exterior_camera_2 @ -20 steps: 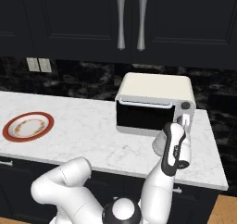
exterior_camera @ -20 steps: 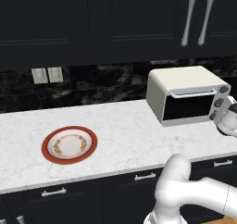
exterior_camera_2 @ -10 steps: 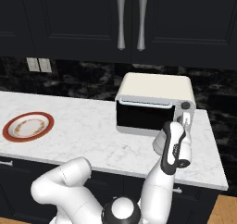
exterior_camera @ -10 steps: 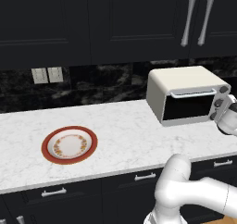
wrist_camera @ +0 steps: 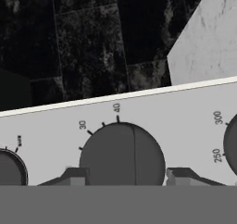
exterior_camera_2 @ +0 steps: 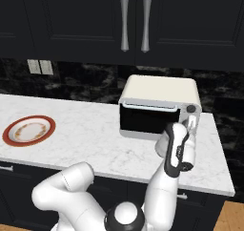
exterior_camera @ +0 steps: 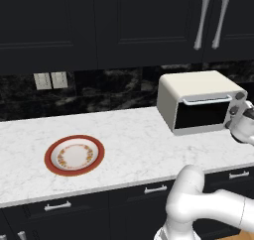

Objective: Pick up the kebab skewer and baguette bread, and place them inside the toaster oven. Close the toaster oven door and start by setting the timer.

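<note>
In the hand view, the hand (wrist_camera: pixel 122 176) is sitting right up against the control panel of the toaster oven (wrist_camera: pixel 139 112), its two dark fingertips (wrist_camera: pixel 74 176) standing on either side of a round grey timer knob (wrist_camera: pixel 122 154), closed narrow onto its edges. Small dial numbers are showing around the knob, and parts of two more knobs are peeking in at the panel's far ends.

In the right base view, the white arm (exterior_camera_2: pixel 167 187) is rising from below and bending up so that the hand (exterior_camera_2: pixel 190 125) is pressing at the right front of the toaster oven (exterior_camera_2: pixel 159 89), by the knobs. The toaster oven door (exterior_camera_2: pixel 148 120) is standing shut, its silver bar handle (exterior_camera_2: pixel 150 106) running along the top edge. The oven is standing on the marble surface (exterior_camera_2: pixel 90 130), toward its right end.

Well apart to the left, a red-rimmed plate (exterior_camera: pixel 74 155) is lying flat on the surface (exterior_camera: pixel 129 135). Farther back, a dark marbled backsplash (exterior_camera: pixel 114 90) is carrying wall outlets (exterior_camera: pixel 50 80), with dark upper cabinets (exterior_camera: pixel 144 21) above. Whether the skewer and baguette are lying inside the oven cannot be told through the dark glass.
</note>
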{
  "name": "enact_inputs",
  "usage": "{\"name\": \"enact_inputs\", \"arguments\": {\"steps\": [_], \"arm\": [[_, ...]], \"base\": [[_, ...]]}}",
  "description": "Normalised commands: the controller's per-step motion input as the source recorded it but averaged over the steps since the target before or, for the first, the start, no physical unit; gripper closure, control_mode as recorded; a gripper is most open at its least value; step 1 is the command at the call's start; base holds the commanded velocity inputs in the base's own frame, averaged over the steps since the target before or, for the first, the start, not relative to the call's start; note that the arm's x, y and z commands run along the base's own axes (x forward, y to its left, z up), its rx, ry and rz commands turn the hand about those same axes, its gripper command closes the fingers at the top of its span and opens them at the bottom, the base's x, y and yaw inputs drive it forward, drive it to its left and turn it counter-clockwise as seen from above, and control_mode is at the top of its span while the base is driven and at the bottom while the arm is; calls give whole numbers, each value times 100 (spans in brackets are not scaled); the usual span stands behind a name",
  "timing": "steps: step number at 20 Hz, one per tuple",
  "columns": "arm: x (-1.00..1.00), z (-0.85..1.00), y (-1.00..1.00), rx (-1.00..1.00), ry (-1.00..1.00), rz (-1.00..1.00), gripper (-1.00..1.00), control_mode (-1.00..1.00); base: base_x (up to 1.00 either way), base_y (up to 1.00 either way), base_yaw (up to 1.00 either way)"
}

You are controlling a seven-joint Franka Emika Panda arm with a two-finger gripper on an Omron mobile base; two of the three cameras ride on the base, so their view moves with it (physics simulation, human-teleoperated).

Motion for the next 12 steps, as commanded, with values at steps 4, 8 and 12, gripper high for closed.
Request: {"name": "enact_inputs", "arguments": {"steps": [4, 8, 12], "arm": [[-2, 9, 0, 23, 11, -7, 100, -100], [-5, 2, 0, 30, 14, -4, 100, -100], [-8, 0, 0, 36, 9, -2, 100, -100]], "base": [[0, 0, 0], [0, 0, 0], [0, 0, 0]]}}
